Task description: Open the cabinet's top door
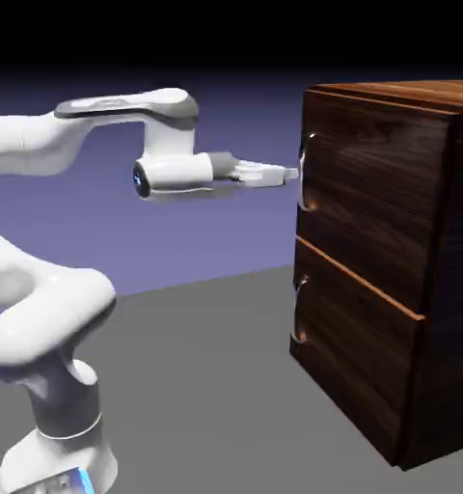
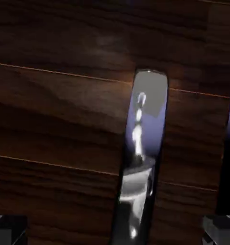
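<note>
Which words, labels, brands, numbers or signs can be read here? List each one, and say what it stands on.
None can be read.
The tall dark-brown wood-grain cabinet: no lettering shows.
The curved shiny silver handle: only reflections, no text.
The white jointed robot arm: a small blue-lit patch at its base, too small to tell whether it bears any sign.

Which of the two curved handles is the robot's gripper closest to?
The upper handle, on the top door: the gripper is right beside it, well above the lower one.

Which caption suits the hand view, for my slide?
Silver handle between open fingers, dark wood behind.
</note>
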